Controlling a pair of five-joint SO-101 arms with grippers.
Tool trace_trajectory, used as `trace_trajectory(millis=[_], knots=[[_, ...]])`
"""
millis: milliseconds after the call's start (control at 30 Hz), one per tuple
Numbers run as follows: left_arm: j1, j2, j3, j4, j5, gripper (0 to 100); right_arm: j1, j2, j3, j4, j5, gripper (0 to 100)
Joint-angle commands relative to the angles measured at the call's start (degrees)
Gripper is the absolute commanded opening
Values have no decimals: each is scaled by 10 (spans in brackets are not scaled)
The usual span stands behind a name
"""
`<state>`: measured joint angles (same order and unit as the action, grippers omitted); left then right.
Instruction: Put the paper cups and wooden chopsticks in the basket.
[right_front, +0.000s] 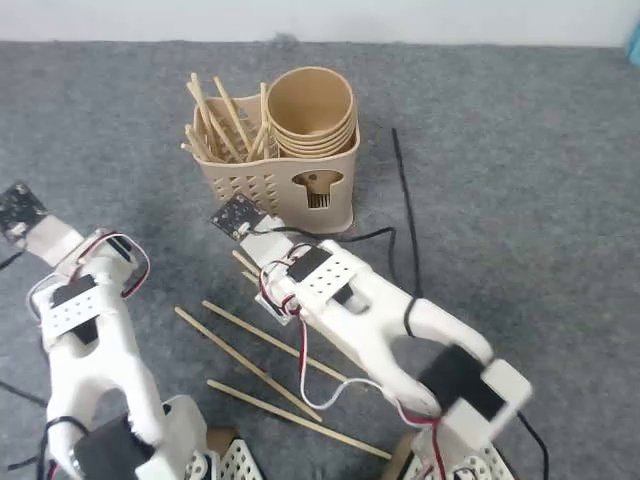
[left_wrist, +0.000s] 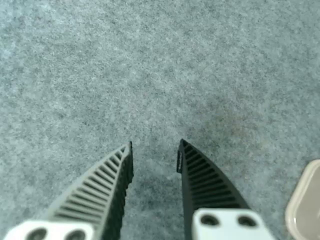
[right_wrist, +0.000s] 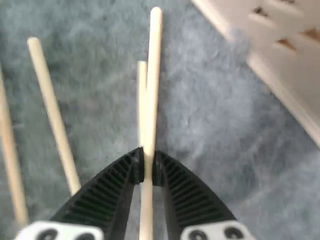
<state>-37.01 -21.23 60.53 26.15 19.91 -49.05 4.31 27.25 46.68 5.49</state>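
Right claw (right_wrist: 146, 159) is clamped on a wooden chopstick (right_wrist: 152, 75), one finger pressing it from each side, and the stick pokes out well past the tips. A second chopstick (right_wrist: 142, 100) runs right alongside it, touching, into the same gap. Can't tell if that one is actually gripped or just lying underneath. In the high view this arm sits just in front of the basket (right_front: 335, 205), close to its front wall, and the ends of those two sticks peek out beside the claw.

Left claw (left_wrist: 155, 150) is partly open with nothing between the fingers, just grey carpet (left_wrist: 160, 60) below it. In the high view that arm is off at the left, well apart from the basket.

Basket stands upright on the carpet. Paper cups (right_front: 312, 105) are nested in one stack inside it, on the right as the high view shows it. A bunch of chopsticks (right_front: 218, 125) leans in the left part, ends sticking up over the rim. Three loose chopsticks (right_front: 247, 364) lie flat on the carpet between the two arms, roughly parallel and all slanting the same way. Black cable (right_front: 405, 200) runs along the carpet just right of the basket.
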Motion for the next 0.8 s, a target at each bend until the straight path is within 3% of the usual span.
trace_trajectory(millis=[0,367,600,767], knots=[[4,5,-30,-2,6,138,5,-101,-4,55,3,8],[4,4,-31,-2,6,138,7,-424,59,76,2,8],[4,4,-31,-3,6,138,10,-572,59,-30,2,8],[4,4,-31,-3,6,138,17,-606,59,-153,-78,7]])
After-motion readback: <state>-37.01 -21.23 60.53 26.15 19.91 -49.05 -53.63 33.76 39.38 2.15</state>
